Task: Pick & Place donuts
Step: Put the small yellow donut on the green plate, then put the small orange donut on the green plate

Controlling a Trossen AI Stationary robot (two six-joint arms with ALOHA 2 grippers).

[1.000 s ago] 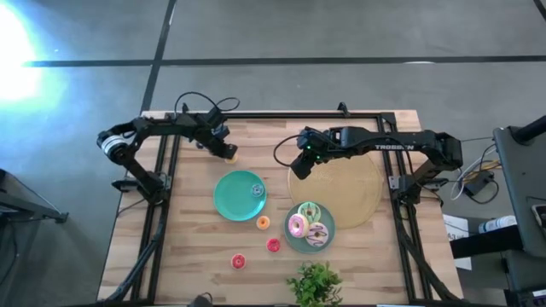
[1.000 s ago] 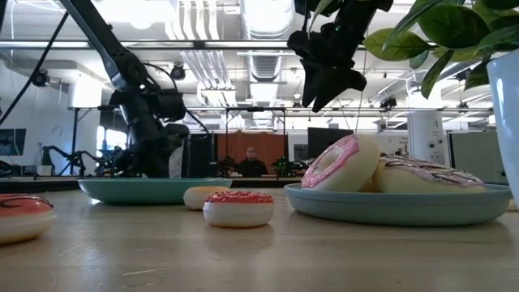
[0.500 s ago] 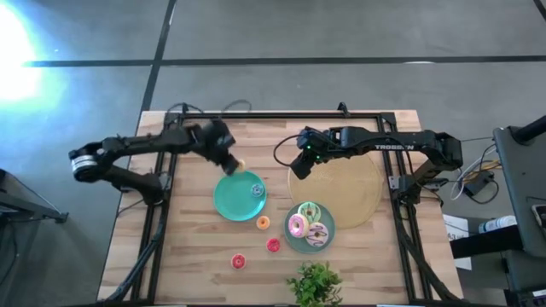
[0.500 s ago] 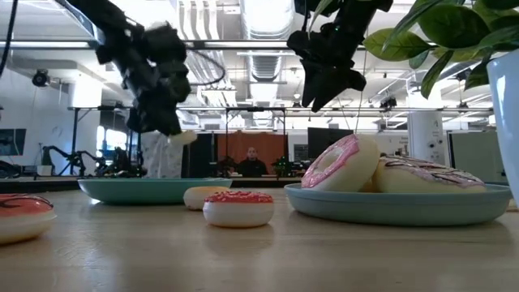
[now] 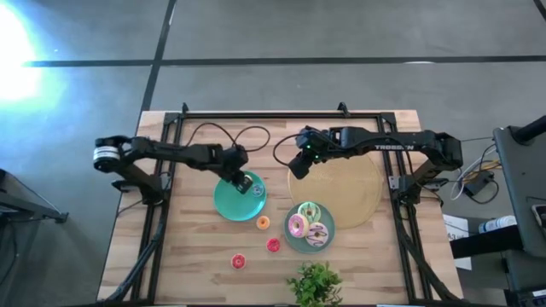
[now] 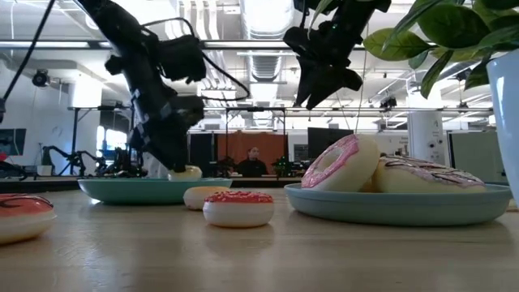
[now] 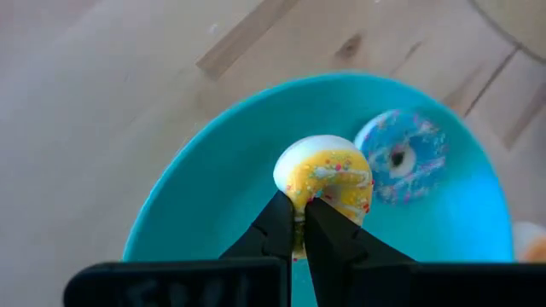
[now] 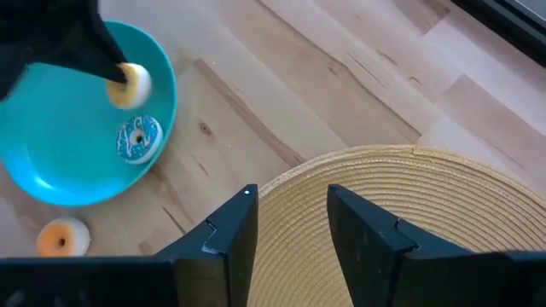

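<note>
My left gripper is low over the left teal plate and is shut on a small yellow-iced donut. A blue-iced donut lies flat on the same plate beside it. My right gripper hangs open in the air over the left edge of the tan woven mat and holds nothing. The pink donut, the green one and the white-purple one lie on the second teal plate. My left gripper pinches the yellow donut by its rim between the two fingertips, coming from above and slanting down. In the low view the donut sits at the height of the plate's rim; whether it rests on the plate I cannot tell.
A tiny orange donut and two red ones lie on the wood near the plates. A potted plant stands at the near edge. The black frame rails run along both sides.
My left gripper has lifted the yellow donut off the wood just beyond the far rim of the left teal plate, carried it up and toward the near right, then come down low over the left teal plate. It has stayed shut on the donut throughout.
</note>
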